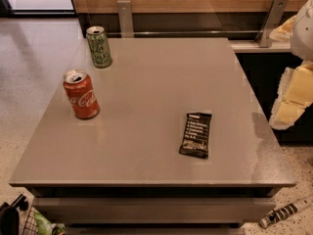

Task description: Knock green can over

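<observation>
While the green can (99, 46) is standing upright near the far left corner of the grey table (146, 165), close to its left edge, the gripper (289, 104) is hanging off the table's right side, well apart from the can, and it is spread wide open. A red can (80, 94) is standing upright nearer the camera, apart from the green one, and a black snack bar (196, 134) is lying flat toward the right front, well clear of both. Judging by its look, the green can is going to handle as a light, thin-walled aluminium cylinder: stiff enough to take a nudge, yet easy to dent if squeezed, and smooth enough to be slipping on the glossy tabletop. Whether it is holding any drink is not showing, so its weight is remaining a guess; an empty one would be tipping at a light touch, a full one asking for a firmer shove. No hold is really being called for here; I am judging that contact should be landing high on the body, just below the silver top, since a push low down would likely be sliding it along instead of toppling it. Once down, it will probably be rolling, and with the left edge so near, pushing it that way is risking a fall to the floor.
</observation>
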{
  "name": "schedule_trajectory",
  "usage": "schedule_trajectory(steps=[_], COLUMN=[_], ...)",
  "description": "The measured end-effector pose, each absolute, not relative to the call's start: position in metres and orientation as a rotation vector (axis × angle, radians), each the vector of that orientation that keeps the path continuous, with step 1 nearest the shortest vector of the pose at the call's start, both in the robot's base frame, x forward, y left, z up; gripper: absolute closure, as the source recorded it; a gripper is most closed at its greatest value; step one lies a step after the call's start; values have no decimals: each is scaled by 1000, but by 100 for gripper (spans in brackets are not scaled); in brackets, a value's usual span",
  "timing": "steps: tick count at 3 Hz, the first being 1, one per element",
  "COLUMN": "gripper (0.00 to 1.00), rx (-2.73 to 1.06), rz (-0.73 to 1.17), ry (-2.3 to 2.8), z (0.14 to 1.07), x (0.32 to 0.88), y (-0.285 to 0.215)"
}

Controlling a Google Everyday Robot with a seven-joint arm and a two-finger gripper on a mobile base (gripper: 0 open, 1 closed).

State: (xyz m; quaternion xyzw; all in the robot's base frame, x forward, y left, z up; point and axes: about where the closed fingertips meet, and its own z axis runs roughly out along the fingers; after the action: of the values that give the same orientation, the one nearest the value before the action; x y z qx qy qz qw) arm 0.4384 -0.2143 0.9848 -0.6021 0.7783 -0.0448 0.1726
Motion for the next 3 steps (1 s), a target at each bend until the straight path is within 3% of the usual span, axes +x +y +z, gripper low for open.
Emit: schedule_trajectory(steps=[1, 3], gripper=[0, 0], rx=[-1708, -1417], rz=[-127, -104], ry=[2208, 2118], z=[985, 1002], x=[438, 520], y=[-214, -214])
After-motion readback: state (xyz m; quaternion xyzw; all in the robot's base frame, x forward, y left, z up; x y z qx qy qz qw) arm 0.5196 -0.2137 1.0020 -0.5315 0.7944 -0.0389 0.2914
